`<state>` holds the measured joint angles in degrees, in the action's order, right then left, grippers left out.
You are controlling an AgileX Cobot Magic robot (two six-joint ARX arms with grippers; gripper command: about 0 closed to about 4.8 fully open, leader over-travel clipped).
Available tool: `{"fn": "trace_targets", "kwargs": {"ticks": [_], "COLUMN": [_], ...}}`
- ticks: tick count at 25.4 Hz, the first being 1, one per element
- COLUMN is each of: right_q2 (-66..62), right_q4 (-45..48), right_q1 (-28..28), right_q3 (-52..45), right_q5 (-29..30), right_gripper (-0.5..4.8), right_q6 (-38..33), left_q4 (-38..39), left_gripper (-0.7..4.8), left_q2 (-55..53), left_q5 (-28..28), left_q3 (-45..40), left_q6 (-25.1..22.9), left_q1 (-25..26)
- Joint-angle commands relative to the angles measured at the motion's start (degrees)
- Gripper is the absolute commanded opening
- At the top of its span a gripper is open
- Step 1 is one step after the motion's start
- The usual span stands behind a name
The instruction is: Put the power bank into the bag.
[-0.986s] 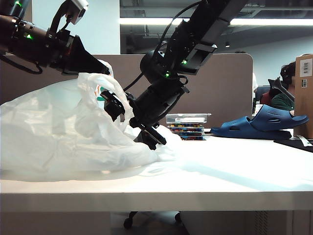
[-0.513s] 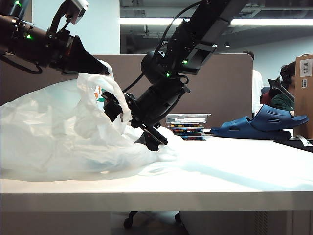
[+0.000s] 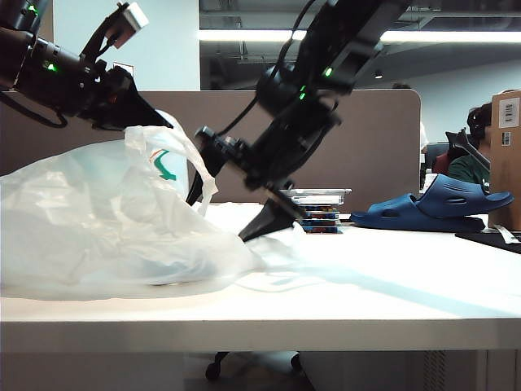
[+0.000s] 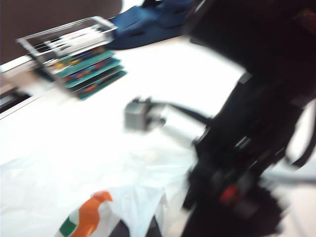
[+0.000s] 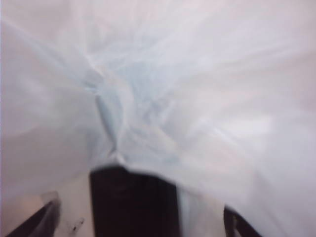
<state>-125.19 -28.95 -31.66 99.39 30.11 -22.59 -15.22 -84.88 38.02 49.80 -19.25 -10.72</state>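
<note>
Since the earlier frame, the right end effector (image 3: pixel 236 204), spread and empty, rose from the bag (image 3: pixel 106 228); the left end effector (image 3: pixel 151 122), clenched on its handle, should release next

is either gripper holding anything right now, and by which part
The left gripper is shut on the bag, at its upper handle edge. The right gripper is open at the bag's mouth, holding nothing visible.
</note>
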Motion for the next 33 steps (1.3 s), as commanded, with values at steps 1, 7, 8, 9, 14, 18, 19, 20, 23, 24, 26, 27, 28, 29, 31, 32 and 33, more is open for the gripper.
{"fn": "trace_targets", "kwargs": {"ticks": [1, 7, 8, 9, 14, 18, 19, 20, 23, 24, 26, 27, 28, 29, 31, 32, 33], "right_q2": [3.3, 6.4, 7.1, 8.0, 10.5, 12.7, 13.3, 13.5, 14.7, 15.1, 16.1, 16.4, 16.9, 17.1, 18.0, 18.9, 19.4], "right_q4": [-2.5, -6.0, -7.1, -7.9, -10.6, -12.3, -12.6, -12.6, -12.8, -12.9, -12.9, -12.9, -12.9, -12.9, -13.3, -13.5, -13.5], "right_q1": [1.3, 2.8, 3.3, 4.2, 6.5, 8.6, 9.0, 9.2, 10.7, 11.0, 12.3, 12.6, 13.2, 13.6, 14.3, 15.2, 15.5], "right_q3": [0.0, 0.0, 0.0, 0.1, 0.0, 0.0, 0.0, 0.1, 0.0, 0.0, 0.0, 0.0, 0.0, 0.0, 0.0, 0.0, 0.0], "right_q5": [-0.2, -0.6, -1.0, -1.1, -2.3, -3.2, -3.5, -3.5, -3.8, -3.8, -3.9, -3.9, -3.9, -3.9, -4.7, -5.4, -6.8], "right_gripper": [4.17, 4.17, 3.81, 2.93, 0.74, -0.08, -0.08, -0.08, -0.08, -0.08, -0.08, -0.08, -0.08, -0.08, -0.08, -0.09, -0.09], "right_q6": [2.4, 5.4, 6.6, 7.2, 11.0, 13.9, 14.2, 14.3, 15.2, 15.2, 15.3, 15.3, 15.3, 15.3, 15.4, 15.8, 15.9], "left_q4": [-0.3, -0.7, -0.7, -0.7, -0.2, 0.3, 0.2, 0.3, 0.3, 0.4, 0.7, 1.0, 1.2, 1.4, 1.6, 1.9, 2.2], "left_gripper": [-0.05, 0.66, 1.65, 2.61, 3.14, 3.16, 3.19, 3.20, 3.20, 3.20, 3.20, 3.20, 3.20, 3.19, 3.18, 3.15, 3.06], "left_q2": [0.2, 0.3, 0.3, 0.3, 0.6, 2.0, 2.3, 2.9, 4.6, 5.1, 7.0, 7.6, 8.3, 8.9, 10.3, 11.9, 13.0], "left_q5": [-5.8, -5.2, -2.9, -0.5, 1.3, 4.0, 5.4, 7.3, 12.1, 13.2, 16.3, 16.3, 16.2, 15.7, 13.2, 9.2, 6.1], "left_q3": [0.2, 0.2, 0.2, 0.2, 0.2, 0.2, 0.3, 0.4, 0.4, 0.4, 0.4, 0.5, 0.5, 0.5, 0.5, 0.5, 0.5], "left_q6": [0.2, 0.2, 0.2, 0.9, 3.5, 3.6, 3.6, 3.7, 3.7, 3.7, 3.6, 3.6, 3.6, 3.6, 3.7, 3.6, 3.6], "left_q1": [0.0, 0.0, 0.0, 0.0, 0.0, 0.0, 0.0, 0.0, 0.0, 0.0, 0.0, 0.0, 0.0, 0.0, 0.0, 0.0, 0.0]}}
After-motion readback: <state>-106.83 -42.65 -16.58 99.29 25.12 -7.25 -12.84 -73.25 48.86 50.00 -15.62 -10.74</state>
